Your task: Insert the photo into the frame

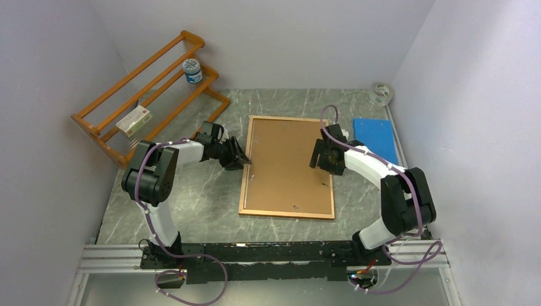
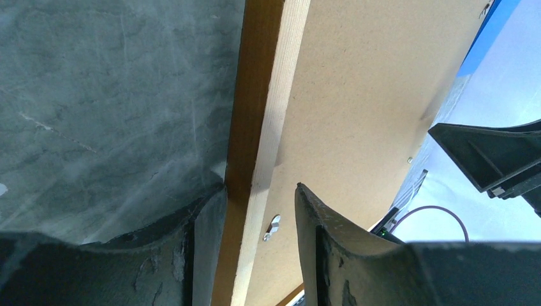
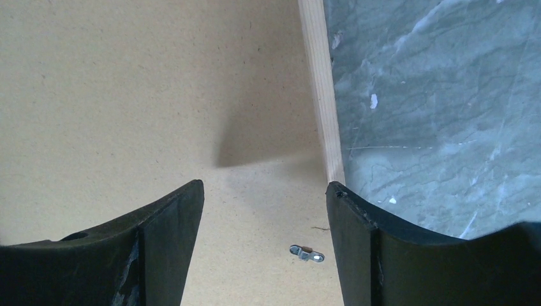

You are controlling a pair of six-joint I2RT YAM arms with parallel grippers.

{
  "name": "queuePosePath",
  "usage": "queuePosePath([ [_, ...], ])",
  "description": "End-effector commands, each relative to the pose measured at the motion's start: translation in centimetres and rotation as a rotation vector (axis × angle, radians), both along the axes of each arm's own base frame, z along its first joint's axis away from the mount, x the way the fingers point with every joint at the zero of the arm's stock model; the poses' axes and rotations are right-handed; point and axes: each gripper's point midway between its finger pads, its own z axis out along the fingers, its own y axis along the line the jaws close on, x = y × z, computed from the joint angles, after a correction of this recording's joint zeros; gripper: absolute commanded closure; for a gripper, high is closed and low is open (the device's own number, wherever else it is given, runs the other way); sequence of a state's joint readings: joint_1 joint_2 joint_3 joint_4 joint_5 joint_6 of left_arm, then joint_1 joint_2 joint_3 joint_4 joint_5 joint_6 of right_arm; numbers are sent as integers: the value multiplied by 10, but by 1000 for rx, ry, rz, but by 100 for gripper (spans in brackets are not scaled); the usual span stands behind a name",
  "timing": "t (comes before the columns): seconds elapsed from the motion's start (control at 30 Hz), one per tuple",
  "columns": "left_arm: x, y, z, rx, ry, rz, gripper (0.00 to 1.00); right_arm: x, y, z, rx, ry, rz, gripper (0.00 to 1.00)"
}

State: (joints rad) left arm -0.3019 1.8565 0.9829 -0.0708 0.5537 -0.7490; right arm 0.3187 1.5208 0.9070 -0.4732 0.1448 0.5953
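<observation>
The frame point(image 1: 245, 175) lies face down on the table with the plain brown backing board point(image 1: 287, 162) filling it. The photo is hidden. My left gripper point(image 1: 244, 159) is open; its jaws straddle the frame's left rail point(image 2: 255, 127), the left finger against the rail's outer side, the right finger over the board point(image 2: 357, 95). A small metal clip point(image 2: 272, 227) sits between them. My right gripper point(image 1: 324, 164) is open just above the board point(image 3: 127, 95) by the right rail point(image 3: 319, 95), with a clip point(image 3: 306, 254) between its fingers.
An orange wooden rack point(image 1: 147, 95) stands at the back left with a jar point(image 1: 192, 70) and a small box point(image 1: 134, 120) on it. A blue sheet point(image 1: 375, 137) lies right of the frame. A tape roll point(image 1: 381, 94) sits in the back right corner.
</observation>
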Motion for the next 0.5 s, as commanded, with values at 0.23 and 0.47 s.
queuePosePath([
  [0.23,-13,-2,-14,10,35,-21,54,-7,19,-16,164,33,32,27],
  [0.47,-14,-2,-14,6,36,-22,56,-7,34,0,346,-21,76,28],
])
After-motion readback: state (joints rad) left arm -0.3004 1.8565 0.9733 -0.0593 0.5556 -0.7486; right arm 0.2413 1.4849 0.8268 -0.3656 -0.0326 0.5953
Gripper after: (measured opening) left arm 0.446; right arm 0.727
